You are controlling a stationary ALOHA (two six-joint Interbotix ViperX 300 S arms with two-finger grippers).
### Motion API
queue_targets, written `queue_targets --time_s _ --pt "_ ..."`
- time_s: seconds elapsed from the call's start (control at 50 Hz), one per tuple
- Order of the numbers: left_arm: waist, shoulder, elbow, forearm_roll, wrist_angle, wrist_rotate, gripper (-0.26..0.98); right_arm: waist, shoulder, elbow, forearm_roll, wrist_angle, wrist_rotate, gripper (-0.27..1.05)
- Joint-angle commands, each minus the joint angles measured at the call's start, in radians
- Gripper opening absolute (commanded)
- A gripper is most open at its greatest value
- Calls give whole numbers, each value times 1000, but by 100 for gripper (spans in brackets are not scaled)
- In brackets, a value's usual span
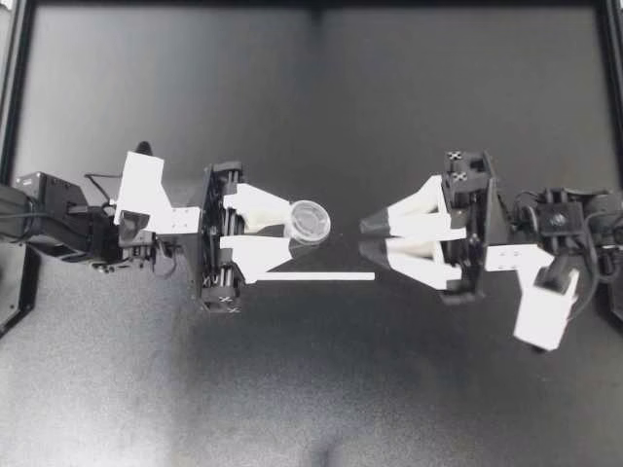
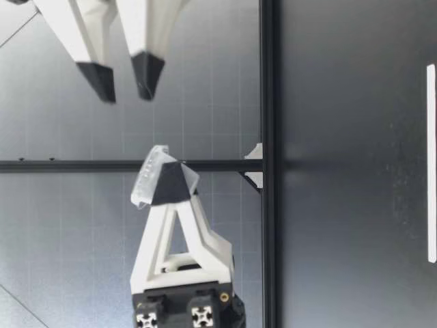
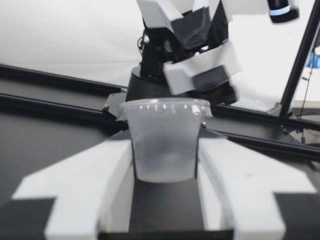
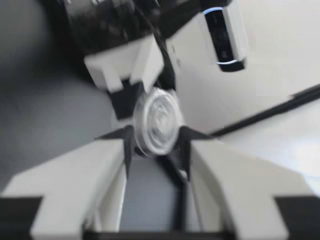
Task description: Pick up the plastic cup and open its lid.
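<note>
My left gripper (image 1: 290, 228) is shut on the clear plastic cup (image 1: 310, 220) and holds it above the table. The cup's lid (image 3: 162, 106) sits on it and faces up. My right gripper (image 1: 365, 237) is open, with a short gap between its dark tips and the cup. In the low view the cup (image 2: 146, 179) hangs at my left gripper's tip (image 2: 169, 184), with my right gripper (image 2: 123, 80) beside it, slightly higher, jaws apart. In the right wrist view the lid (image 4: 159, 120) lies just ahead of the spread fingers (image 4: 107, 170).
A white strip (image 1: 316, 276) lies flat on the dark table (image 1: 311, 389) just below the two grippers. A black frame rail (image 2: 268, 102) runs along the table's far edge.
</note>
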Motion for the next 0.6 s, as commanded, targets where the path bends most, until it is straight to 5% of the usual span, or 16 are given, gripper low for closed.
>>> queue_targets --time_s 0.0,0.58 --pt "0 -28 -25 2 -9 -3 12 3 9 -28 49 -8 -133 45" --pt "0 -12 -51 -2 6 -6 12 3 74 -58 106 -71 -236 45"
